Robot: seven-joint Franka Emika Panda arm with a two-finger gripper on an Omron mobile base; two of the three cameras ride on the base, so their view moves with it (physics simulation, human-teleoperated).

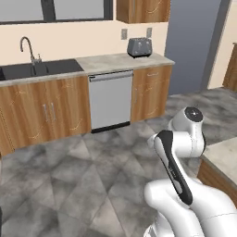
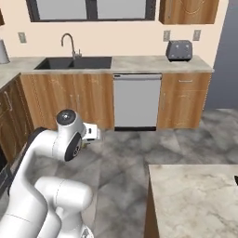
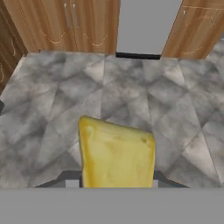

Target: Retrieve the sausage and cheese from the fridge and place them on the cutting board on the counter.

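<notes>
The claw (image 3: 117,183) is closed on the cheese (image 3: 116,154). In the hand view the cheese is a big yellow block right in front, standing up between the two dark finger tips (image 3: 70,180) at the bottom. The cheese is up in the air, above the grey stone floor (image 3: 52,100). It is not on any worktop.

Past the cheese, across the floor, there are brown wooden cupboards (image 3: 78,22) and a grey dishwasher door (image 3: 144,26) between them.

In the left base view the white arm (image 1: 180,152) bends up from the lower right. Far behind it is a long worktop (image 1: 120,60) along the wall. A black sink (image 1: 37,69) with a curved tap (image 1: 27,46) is set in it, and a grey toaster (image 1: 139,46) stands on it, well apart from the sink. The dishwasher (image 1: 110,101) sits under the worktop, between the wooden cupboards (image 1: 51,111). The corner of another pale stone worktop (image 1: 227,155) shows at the right edge, near the arm.

In the right base view the arm (image 2: 56,153) rises from the lower left, and the hand points down toward the floor (image 2: 130,148). The pale stone worktop (image 2: 195,200) lies at the lower right, apart from the arm. The sink (image 2: 74,62), the toaster (image 2: 179,50) and the dishwasher (image 2: 137,101) are along the far wall.
</notes>
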